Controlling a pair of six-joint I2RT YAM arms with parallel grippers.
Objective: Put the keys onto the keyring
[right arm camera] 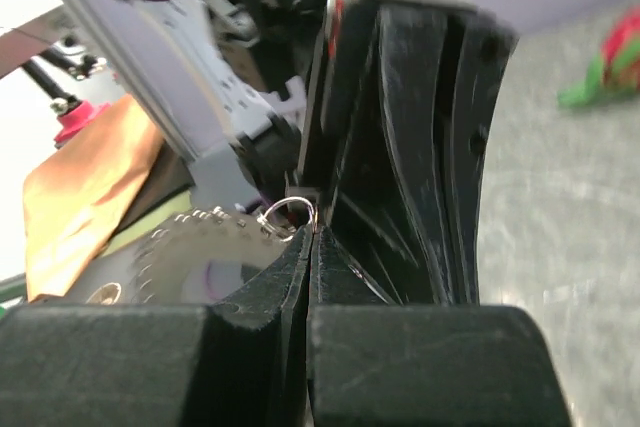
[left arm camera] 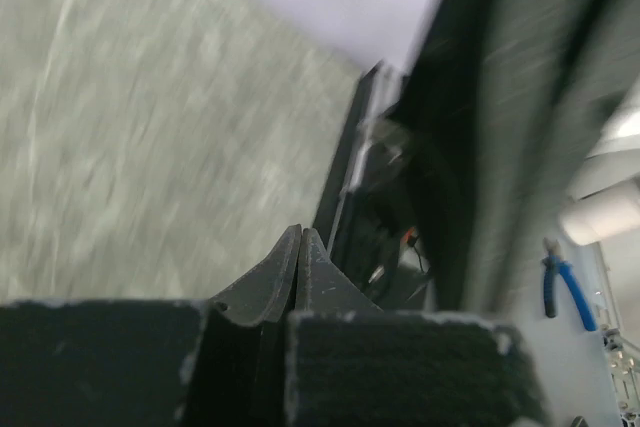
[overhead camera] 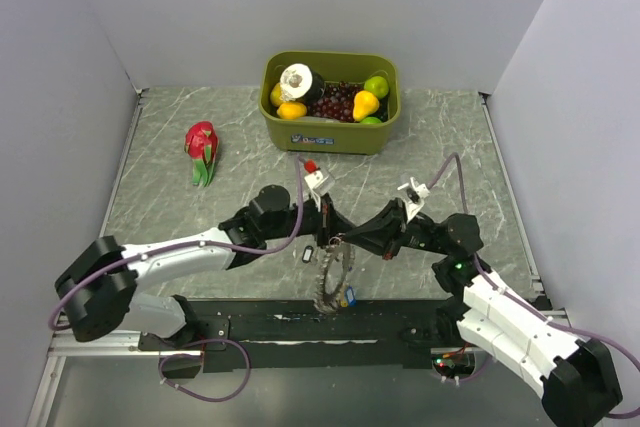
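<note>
"Pinching what, that right claw [right arm camera: 312, 237]?"

"Its fingers are pressed flat together, nipping a small wire loop at the top of the keyring [overhead camera: 333, 277]. The coiled rim curves away from the tips in the wrist view."

"And the left claw [left arm camera: 298, 245]?"

"Pressed together too. Its own camera is blurred and shows nothing between the tips. From above it meets the right claw tip to tip, just over the ring."

"Where does the ring sit?"

"It hangs below both claws at the middle of the counter's [overhead camera: 450, 137] near edge."

"The keys?"

"A blue-headed key [overhead camera: 349, 297] lies against the ring's lower rim. A black-headed key [overhead camera: 308, 254] sits just left of the ring; whether it is threaded on, I cannot tell."

"Further out?"

"A green tub [overhead camera: 330, 137] of fruit stands at the middle of the far edge, and a dragon fruit [overhead camera: 201, 150] lies towards the far left corner."
</note>
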